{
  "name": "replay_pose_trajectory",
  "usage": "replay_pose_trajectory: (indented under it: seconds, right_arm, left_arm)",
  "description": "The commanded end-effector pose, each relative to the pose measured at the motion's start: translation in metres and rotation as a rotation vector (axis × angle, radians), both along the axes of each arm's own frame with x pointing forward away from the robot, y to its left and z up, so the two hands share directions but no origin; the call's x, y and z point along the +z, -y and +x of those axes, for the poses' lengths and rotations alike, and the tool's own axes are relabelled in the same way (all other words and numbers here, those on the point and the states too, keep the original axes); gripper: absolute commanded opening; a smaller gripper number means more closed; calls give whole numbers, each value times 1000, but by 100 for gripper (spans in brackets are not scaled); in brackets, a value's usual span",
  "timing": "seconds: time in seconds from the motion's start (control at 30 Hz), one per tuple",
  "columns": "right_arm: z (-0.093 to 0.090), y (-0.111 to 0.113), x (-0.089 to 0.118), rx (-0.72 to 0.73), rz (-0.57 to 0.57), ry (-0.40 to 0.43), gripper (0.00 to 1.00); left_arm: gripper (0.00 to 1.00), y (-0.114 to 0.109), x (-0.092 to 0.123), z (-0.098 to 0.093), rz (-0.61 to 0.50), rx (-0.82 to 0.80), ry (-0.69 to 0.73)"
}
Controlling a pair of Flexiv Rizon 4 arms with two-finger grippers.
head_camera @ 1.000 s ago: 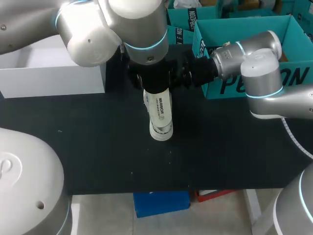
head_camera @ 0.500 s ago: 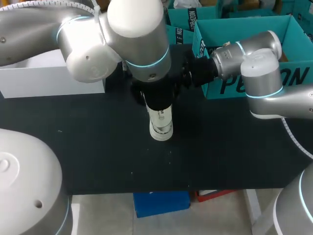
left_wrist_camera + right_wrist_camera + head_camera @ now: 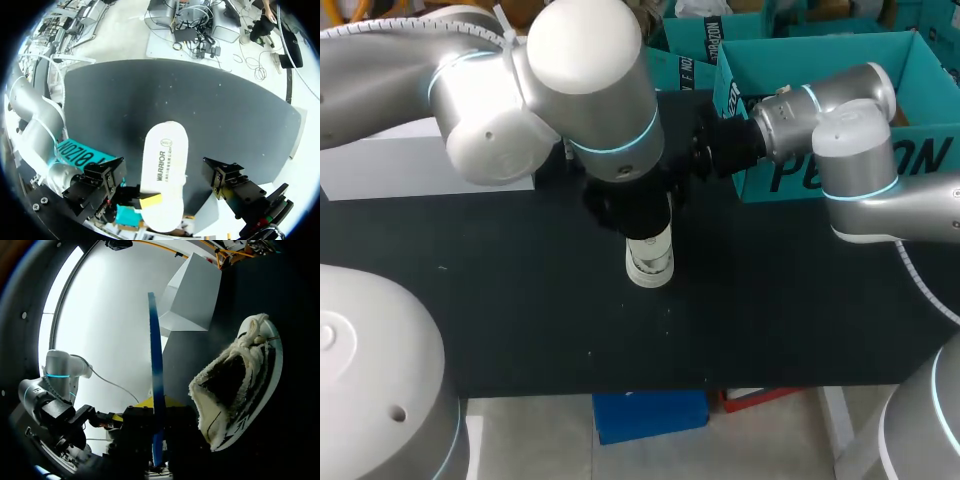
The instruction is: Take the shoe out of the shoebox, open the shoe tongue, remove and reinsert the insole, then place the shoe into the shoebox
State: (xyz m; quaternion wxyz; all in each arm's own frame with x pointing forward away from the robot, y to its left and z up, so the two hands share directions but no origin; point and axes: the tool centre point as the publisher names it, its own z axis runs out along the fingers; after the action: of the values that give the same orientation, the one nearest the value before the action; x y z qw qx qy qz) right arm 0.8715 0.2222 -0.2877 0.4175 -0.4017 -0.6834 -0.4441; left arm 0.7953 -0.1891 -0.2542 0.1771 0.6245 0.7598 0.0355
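- Black tabletop fills the head view. A teal shoebox stands open at its 1 o'clock corner, and a white box sits at 10 o'clock.
- The right arm comes in from 3 o'clock, in front of the shoebox. The right pincer is clamped on one end of the insole, with a finger on each face. Its own wrist view shows the insole edge-on, and the edge looks blue.
- The insole's white printed face is turned toward the left wrist camera. In the head view its rounded free end points to 6 o'clock.
- The left arm hangs over the middle of the tabletop, above the insole. The left pincer stands wide open, with a finger on either side of the insole and neither touching it.
- The shoe stands upright on the tabletop, outside the shoebox and just beside the held insole, with its fleecy lining showing. In the head view only one end of it shows.
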Motion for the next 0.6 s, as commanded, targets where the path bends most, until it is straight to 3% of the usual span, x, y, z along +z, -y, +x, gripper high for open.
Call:
replay_pose_trajectory:
  seconds: [0.03,0.33,0.6]
  right_arm:
    - [1,-1,-1,0,0,0,0]
    - [1,-1,-1,0,0,0,0]
    - [1,-1,-1,0,0,0,0]
  left_arm:
    - [100,-9,-1,4,-56,-3,7]
    - [100,-30,5,19,-317,28,51]
    - [100,-54,6,29,-564,40,175]
